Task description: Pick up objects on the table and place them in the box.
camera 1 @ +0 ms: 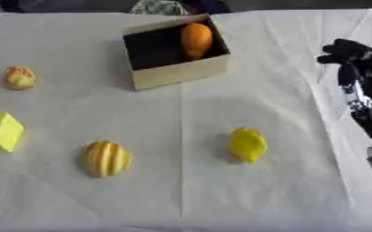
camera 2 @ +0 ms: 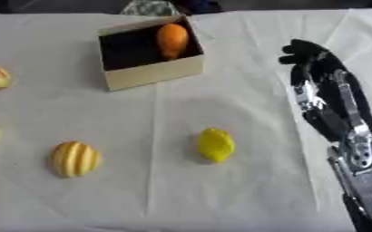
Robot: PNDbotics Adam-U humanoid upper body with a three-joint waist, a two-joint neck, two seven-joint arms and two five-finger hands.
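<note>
An open tan box (camera 1: 179, 72) stands at the back centre, and an orange fruit (camera 1: 196, 40) lies inside it. On the white cloth lie a yellow lemon (camera 1: 247, 144), a ribbed yellow-orange fruit (camera 1: 106, 158), a yellow block (camera 1: 0, 130) at the left edge and a small peach-coloured fruit (camera 1: 19, 77). My right hand (camera 2: 308, 56) hangs at the right, level with the box and well apart from it. Its fingers are relaxed and hold nothing. The left hand does not show.
The white cloth (camera 1: 189, 195) covers the whole table, with a crease running down its middle. My right forearm (camera 2: 356, 149) comes in along the right edge. Dark shapes sit beyond the far edge of the table.
</note>
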